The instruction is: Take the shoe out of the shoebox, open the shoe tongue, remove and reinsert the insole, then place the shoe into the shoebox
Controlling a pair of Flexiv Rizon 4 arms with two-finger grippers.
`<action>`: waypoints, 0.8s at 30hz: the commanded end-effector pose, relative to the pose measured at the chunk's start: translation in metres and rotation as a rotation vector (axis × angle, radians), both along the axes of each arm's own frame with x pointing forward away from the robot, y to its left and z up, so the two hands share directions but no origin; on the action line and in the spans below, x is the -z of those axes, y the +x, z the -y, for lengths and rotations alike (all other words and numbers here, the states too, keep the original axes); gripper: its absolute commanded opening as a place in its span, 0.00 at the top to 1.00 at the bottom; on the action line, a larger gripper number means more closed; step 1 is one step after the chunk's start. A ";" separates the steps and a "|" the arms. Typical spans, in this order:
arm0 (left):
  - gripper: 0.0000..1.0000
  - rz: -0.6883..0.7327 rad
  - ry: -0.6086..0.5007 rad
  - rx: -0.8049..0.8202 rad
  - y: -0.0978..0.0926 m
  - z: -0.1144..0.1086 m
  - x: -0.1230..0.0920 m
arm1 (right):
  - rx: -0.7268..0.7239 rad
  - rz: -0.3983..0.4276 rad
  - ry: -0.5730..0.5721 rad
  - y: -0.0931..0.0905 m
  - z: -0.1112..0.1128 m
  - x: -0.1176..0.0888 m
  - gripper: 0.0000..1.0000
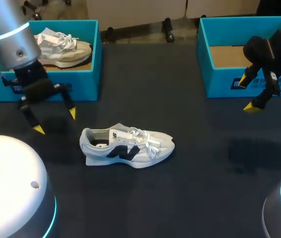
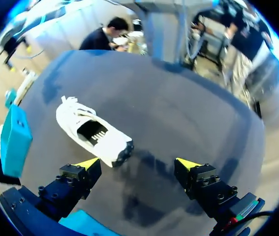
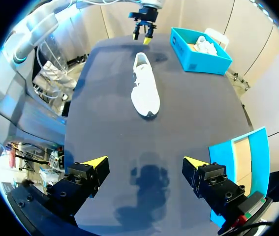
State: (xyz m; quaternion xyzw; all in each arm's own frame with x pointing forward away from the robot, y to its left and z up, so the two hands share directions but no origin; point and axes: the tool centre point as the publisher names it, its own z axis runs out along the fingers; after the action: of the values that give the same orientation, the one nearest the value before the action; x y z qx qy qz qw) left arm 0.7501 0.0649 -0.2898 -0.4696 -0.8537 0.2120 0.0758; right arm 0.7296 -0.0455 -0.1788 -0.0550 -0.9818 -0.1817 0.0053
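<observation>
Spread and empty, the left end effector [image 1: 56,121] is placed nearest the shoe [image 1: 128,147] — heel toward it, toe frame-right; the right end effector [image 1: 247,93] is likewise spread.

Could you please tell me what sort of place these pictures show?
Probably a robot test bench: the left end effector and right end effector hover over a dark table bearing a white shoe and two blue shoeboxes.
</observation>
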 end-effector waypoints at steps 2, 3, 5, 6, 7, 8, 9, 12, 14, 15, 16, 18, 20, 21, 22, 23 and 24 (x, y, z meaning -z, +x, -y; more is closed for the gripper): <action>0.00 -0.225 -0.071 -0.200 0.001 -0.008 -0.001 | 0.000 -0.002 -0.003 0.001 -0.001 0.000 0.00; 0.00 -0.258 -0.093 -0.216 -0.001 -0.009 -0.001 | 0.000 -0.002 -0.003 0.001 -0.001 0.000 0.00; 0.00 -0.314 -0.125 -0.248 -0.006 -0.012 0.000 | 0.000 -0.002 -0.003 0.001 -0.001 0.000 0.00; 0.00 -0.340 -0.142 -0.261 -0.008 -0.013 0.000 | 0.000 -0.002 -0.003 0.001 -0.001 0.000 0.00; 0.00 -0.361 -0.168 -0.277 -0.009 -0.014 0.001 | 0.000 -0.002 -0.003 0.001 -0.001 0.000 0.00; 0.00 -0.382 -0.187 -0.291 -0.010 -0.015 0.002 | 0.000 -0.002 -0.003 0.001 -0.001 0.000 0.00; 0.00 -0.420 -0.220 -0.305 -0.011 -0.016 0.004 | 0.000 -0.002 -0.003 0.001 -0.001 0.000 0.00; 0.00 -0.463 -0.295 -0.345 -0.014 -0.019 0.006 | 0.000 -0.002 -0.003 0.001 -0.001 0.000 0.00; 0.00 -0.481 -0.352 -0.373 -0.014 -0.022 0.007 | 0.000 -0.002 -0.003 0.001 -0.001 0.000 0.00; 0.00 -0.489 -0.378 -0.389 -0.013 -0.024 0.007 | 0.000 -0.002 -0.003 0.001 -0.001 0.000 0.00; 0.00 -0.488 -0.404 -0.402 -0.013 -0.025 0.007 | 0.000 -0.002 -0.003 0.001 -0.001 0.000 0.00; 0.00 -0.510 -0.464 -0.437 -0.012 -0.029 0.007 | 0.000 -0.002 -0.003 0.001 -0.001 0.000 0.00; 0.00 -0.522 -0.521 -0.466 -0.013 -0.032 0.008 | 0.000 -0.002 -0.003 0.001 -0.001 0.000 0.00; 0.00 -0.512 -0.541 -0.475 -0.015 -0.034 0.008 | 0.000 -0.002 -0.003 0.001 -0.001 0.000 0.00; 0.00 -0.512 -0.560 -0.486 -0.016 -0.035 0.008 | 0.000 -0.002 -0.003 0.001 -0.001 0.000 0.00; 0.00 -0.510 -0.577 -0.495 -0.015 -0.036 0.009 | 0.000 -0.002 -0.003 0.001 -0.001 0.000 0.00; 0.00 -0.505 -0.589 -0.499 -0.015 -0.037 0.009 | 0.000 -0.002 -0.003 0.001 -0.001 0.000 0.00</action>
State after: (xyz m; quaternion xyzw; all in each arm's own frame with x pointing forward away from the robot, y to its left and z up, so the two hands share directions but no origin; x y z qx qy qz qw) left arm 0.7431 0.0949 -0.2925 -0.2331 -0.8409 0.4709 0.1293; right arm 0.7296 -0.0455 -0.1788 -0.0550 -0.9818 -0.1817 0.0053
